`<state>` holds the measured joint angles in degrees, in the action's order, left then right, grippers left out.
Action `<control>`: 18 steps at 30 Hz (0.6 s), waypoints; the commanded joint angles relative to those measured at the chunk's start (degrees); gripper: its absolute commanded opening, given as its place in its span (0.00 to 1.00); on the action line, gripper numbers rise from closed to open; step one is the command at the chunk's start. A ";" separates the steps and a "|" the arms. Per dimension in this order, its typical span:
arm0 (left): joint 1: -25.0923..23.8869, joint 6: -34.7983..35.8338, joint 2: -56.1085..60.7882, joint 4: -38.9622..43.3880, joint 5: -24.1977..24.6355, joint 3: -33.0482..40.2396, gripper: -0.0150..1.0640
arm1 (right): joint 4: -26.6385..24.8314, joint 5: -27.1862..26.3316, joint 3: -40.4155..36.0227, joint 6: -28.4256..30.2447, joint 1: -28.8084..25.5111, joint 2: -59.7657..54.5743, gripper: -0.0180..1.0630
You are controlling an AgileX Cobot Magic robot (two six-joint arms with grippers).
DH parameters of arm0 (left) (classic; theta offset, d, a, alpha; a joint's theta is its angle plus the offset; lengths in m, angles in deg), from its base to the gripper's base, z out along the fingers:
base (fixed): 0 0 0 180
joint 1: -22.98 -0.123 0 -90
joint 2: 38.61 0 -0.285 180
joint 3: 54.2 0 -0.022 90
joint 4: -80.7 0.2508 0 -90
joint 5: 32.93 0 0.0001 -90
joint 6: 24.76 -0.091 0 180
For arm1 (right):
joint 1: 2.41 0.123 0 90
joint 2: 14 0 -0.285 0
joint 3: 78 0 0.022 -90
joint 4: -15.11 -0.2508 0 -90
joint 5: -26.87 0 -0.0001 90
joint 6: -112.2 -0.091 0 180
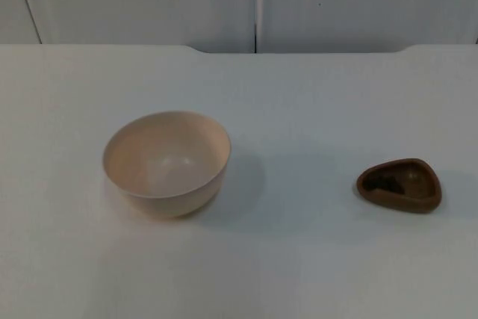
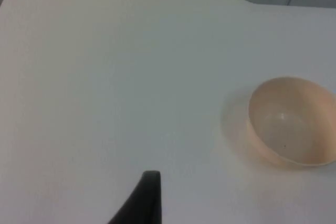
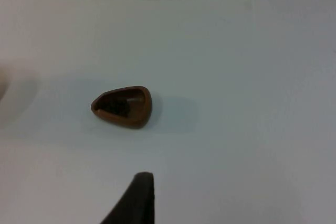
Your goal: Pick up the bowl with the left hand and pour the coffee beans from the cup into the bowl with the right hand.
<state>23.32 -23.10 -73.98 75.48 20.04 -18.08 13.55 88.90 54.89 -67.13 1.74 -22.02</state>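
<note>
A cream bowl (image 1: pixel 166 162) sits upright on the white table (image 1: pixel 299 259), and well apart from it, toward the right arm's side, is a small brown cup (image 1: pixel 399 184) with dark coffee beans (image 1: pixel 385 182) inside. The left claw (image 2: pixel 144 200) hovers over bare table, short of the bowl and off to its side. The right claw (image 3: pixel 134 198) hangs back from the cup, apart from it. I cannot tell whether either claw is released or clenched.

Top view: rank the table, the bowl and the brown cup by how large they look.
1. table, largest by far
2. bowl
3. brown cup, smallest

Bowl and cup sit at similar depth, so this order looks safe.
</note>
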 commanded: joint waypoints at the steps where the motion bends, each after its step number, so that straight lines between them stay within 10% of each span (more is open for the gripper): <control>1: 0.19 -0.36 -2.34 -1.05 -1.22 -1.55 0.99 | -0.06 -0.25 -0.58 0.18 -0.44 0.23 0.99; 18: 0.19 -10.64 -20.98 -10.62 -1.22 -13.67 0.99 | -0.06 -0.25 -0.58 0.18 -0.44 0.23 0.99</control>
<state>23.32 -30.23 -92.67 69.98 19.14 -30.44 13.55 88.90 54.89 -67.13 1.74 -22.02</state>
